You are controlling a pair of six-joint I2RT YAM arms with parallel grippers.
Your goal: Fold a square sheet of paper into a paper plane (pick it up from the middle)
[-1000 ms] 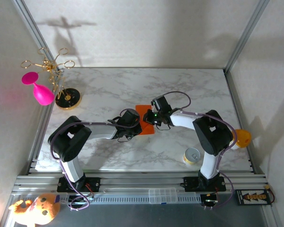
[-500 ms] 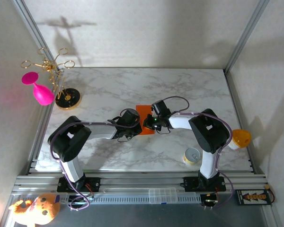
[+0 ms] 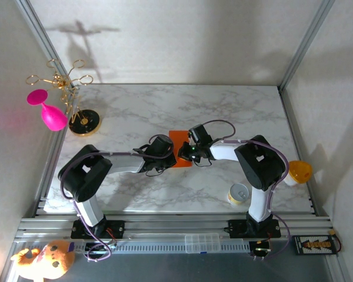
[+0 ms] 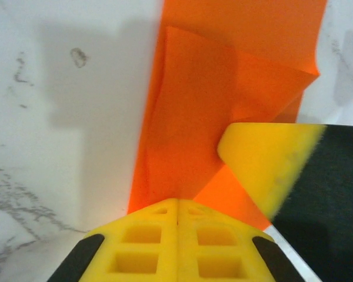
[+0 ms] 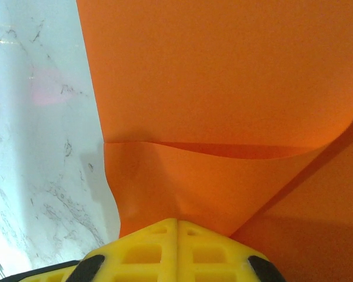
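Note:
The square sheet of paper (image 3: pixel 179 141) lies bright orange at the middle of the marble table (image 3: pixel 165 106), partly folded. In the left wrist view a flap (image 4: pixel 191 117) is doubled over the sheet. My left gripper (image 3: pixel 168 154) is shut, its tip (image 4: pixel 177 201) resting on the near edge of that flap. My right gripper (image 3: pixel 186 154) is shut too. Its tip (image 5: pixel 177 221) presses on a curled flap (image 5: pixel 182 182) of the sheet (image 5: pixel 223 70). One right finger (image 4: pixel 265 167) shows yellow beside the left tip. The paper plane is out of view.
A pink goblet (image 3: pixel 47 111) hangs on a gold rack (image 3: pixel 82 120) at the table's far left. A small yellow can (image 3: pixel 239 193) stands near the front right, with an orange-yellow cup (image 3: pixel 299 171) at the right edge. Metal frame posts bound the sides.
My right gripper has moved a little nearer, over the paper beside the left gripper. It then stayed put. The left gripper has hardly moved.

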